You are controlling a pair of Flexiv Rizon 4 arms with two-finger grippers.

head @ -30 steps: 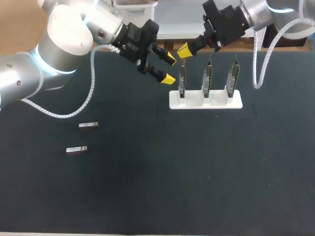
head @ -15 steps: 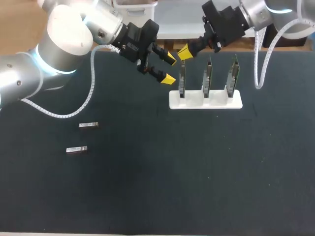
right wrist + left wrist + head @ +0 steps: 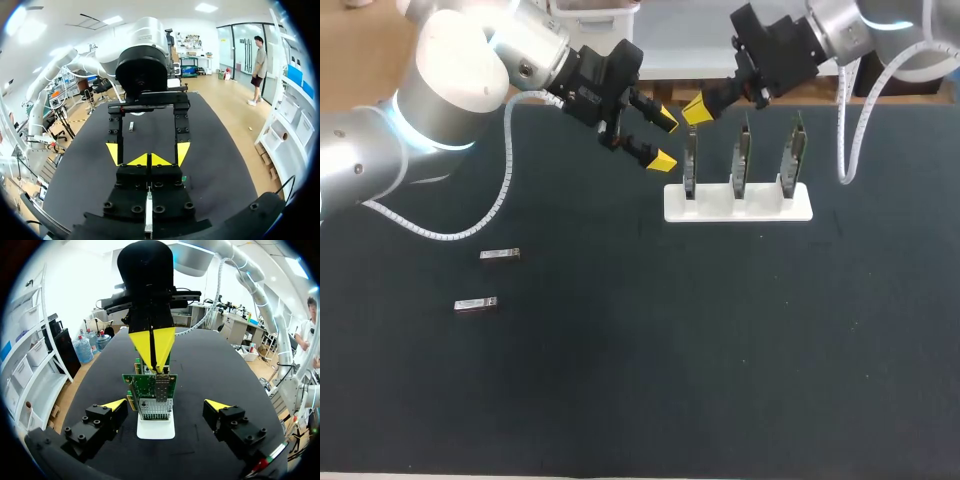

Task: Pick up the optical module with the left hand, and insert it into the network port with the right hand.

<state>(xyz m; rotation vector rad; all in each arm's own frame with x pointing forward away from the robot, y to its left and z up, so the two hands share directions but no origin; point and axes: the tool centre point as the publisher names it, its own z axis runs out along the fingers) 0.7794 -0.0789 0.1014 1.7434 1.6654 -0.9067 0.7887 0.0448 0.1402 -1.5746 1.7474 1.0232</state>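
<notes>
One optical module [image 3: 500, 255] lies flat on the left part of the dark desk [image 3: 720, 350], with a second optical module [image 3: 476, 304] near it. Both are well apart from either arm. Across the desk, a white stand [image 3: 738, 203] holds three upright circuit boards. The end board [image 3: 690, 165] carries a silver port cage [image 3: 161, 387]. The right pincer [image 3: 696, 108] hangs just above that board with its yellow tips pressed together; I cannot tell if they nip anything. The left pincer [image 3: 662, 140] hovers beside the stand, spread wide and empty.
</notes>
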